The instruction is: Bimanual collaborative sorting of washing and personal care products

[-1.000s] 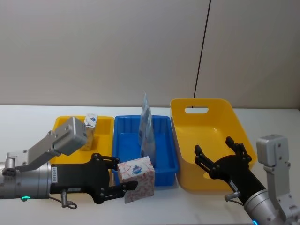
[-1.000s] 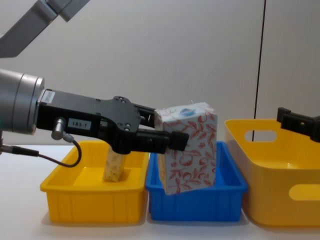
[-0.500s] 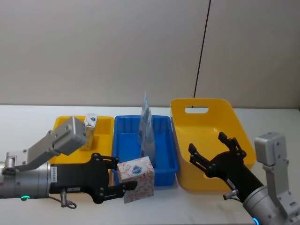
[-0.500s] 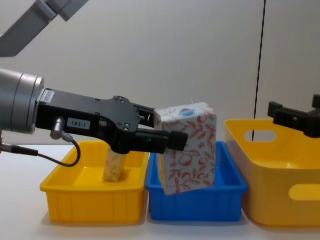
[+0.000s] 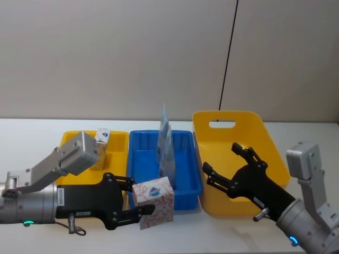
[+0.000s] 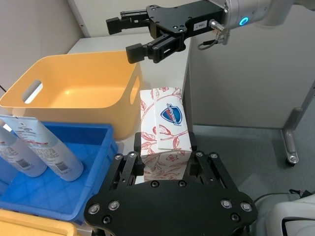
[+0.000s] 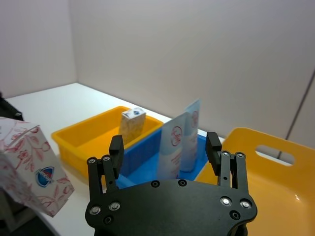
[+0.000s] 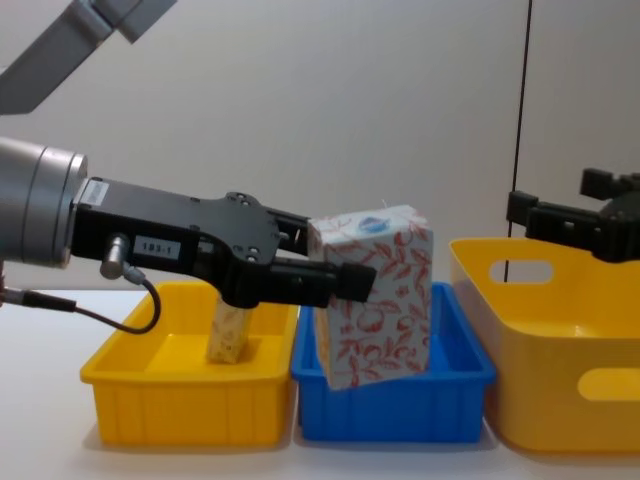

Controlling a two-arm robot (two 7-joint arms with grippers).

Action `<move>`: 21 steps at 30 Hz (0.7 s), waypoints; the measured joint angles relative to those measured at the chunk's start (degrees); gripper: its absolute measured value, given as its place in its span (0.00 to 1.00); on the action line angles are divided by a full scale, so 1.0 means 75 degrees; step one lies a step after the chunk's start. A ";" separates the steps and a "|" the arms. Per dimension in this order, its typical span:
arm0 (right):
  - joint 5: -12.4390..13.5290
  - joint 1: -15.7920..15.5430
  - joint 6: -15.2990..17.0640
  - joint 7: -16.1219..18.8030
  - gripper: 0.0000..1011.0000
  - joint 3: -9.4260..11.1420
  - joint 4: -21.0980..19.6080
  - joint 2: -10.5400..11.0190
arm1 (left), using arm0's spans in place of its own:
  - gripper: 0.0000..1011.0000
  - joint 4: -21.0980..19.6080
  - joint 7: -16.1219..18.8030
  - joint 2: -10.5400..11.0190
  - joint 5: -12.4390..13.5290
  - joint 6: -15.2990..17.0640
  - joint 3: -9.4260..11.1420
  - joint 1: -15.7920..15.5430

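My left gripper (image 5: 142, 197) clamps leaf-print pack (image 5: 154, 200), at 6 o'clock of blue bin (image 5: 185, 202); my right gripper (image 5: 220, 161) spread wide at pack's 3 o'clock — hold pack level, steady for handover.

A bare lab: plain grey wall (image 5: 132, 53) behind a white bench (image 5: 32, 137) bearing plastic sorting bins (image 5: 241, 159).
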 joint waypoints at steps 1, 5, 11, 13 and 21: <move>0.0068 0.0099 -0.0032 0.0193 0.99 -0.0025 0.0094 0.0057 | 0.42 0.0000 -0.0001 0.0000 0.0001 0.0000 0.0000 -0.0001; 0.0221 0.0291 -0.0090 0.0602 0.99 -0.0080 0.0287 0.0164 | 0.42 0.0000 -0.0001 0.0000 0.0000 0.0000 -0.0001 -0.0003; 0.0585 0.0729 -0.0198 0.1565 0.99 -0.0226 0.0746 0.0374 | 0.42 0.0000 -0.0002 0.0000 0.0001 0.0000 -0.0001 -0.0003; 0.0657 0.0846 -0.0217 0.1768 0.99 -0.0263 0.0876 0.0422 | 0.42 0.0000 -0.0001 0.0000 0.0001 0.0000 -0.0001 -0.0003; 0.1078 0.1452 -0.0328 0.3014 0.99 -0.0508 0.1570 0.0604 | 0.42 0.0000 -0.0001 0.0000 0.0001 0.0001 -0.0001 -0.0003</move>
